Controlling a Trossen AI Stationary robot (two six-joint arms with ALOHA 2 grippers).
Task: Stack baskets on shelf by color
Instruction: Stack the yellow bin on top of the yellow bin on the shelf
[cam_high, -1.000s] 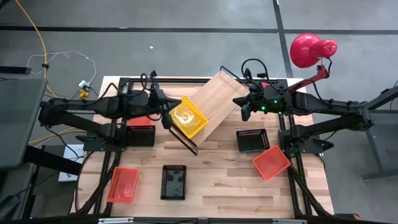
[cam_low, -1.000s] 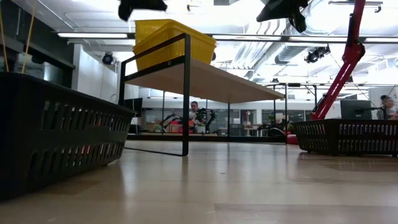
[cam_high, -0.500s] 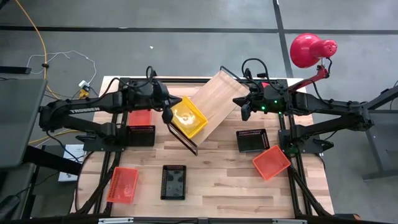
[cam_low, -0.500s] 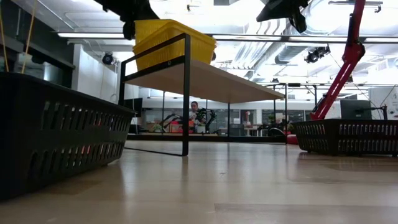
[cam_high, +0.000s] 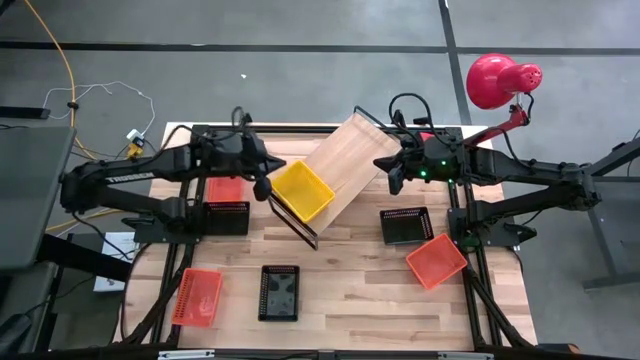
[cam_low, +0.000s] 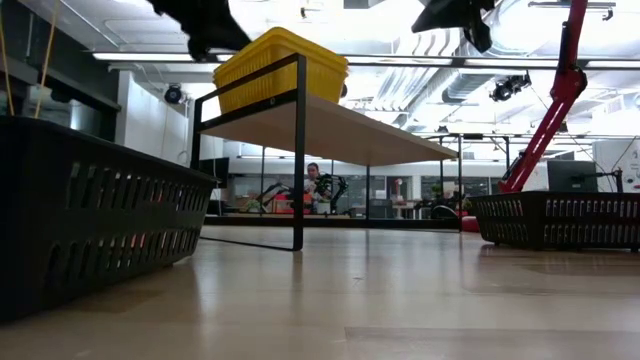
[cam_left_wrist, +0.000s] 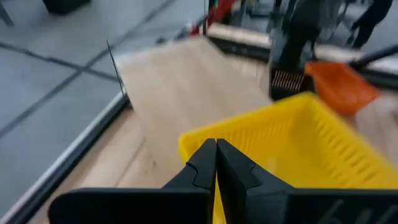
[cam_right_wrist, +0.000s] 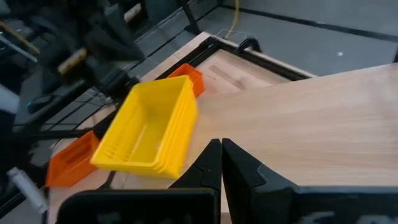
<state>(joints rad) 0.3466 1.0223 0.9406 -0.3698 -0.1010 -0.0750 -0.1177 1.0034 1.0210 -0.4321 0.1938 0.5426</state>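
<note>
A stack of yellow baskets (cam_high: 301, 190) rests on the near-left end of the shelf (cam_high: 345, 158), a light-wood board on a black wire frame standing slantwise on the table. From the right wrist view the yellow stack (cam_right_wrist: 149, 130) shows layered rims. My left gripper (cam_high: 262, 186) is shut and sits just off the stack's left corner; its wrist view shows the yellow rim (cam_left_wrist: 292, 140) right ahead. My right gripper (cam_high: 392, 180) is shut and hovers by the shelf's right edge, above the board (cam_right_wrist: 298, 124). My left gripper has its shut fingertips (cam_left_wrist: 216, 149) at the yellow stack's left rim corner (cam_left_wrist: 186, 142), coming level from the table's left. I cannot tell whether they touch it. The stack stands flat on the shelf.
An orange basket (cam_high: 225, 188) and a black basket (cam_high: 227, 216) lie under the left arm. Another orange basket (cam_high: 198, 297) and a black one (cam_high: 279, 292) lie near the front edge. On the right are a black basket (cam_high: 405, 226), an orange one (cam_high: 436, 261) and a red lamp (cam_high: 495, 80).
My left gripper has come down a little at the yellow stack's left corner. The top yellow basket, raised and tilted a second ago, now sits level with the stack. My right arm has kept still.
</note>
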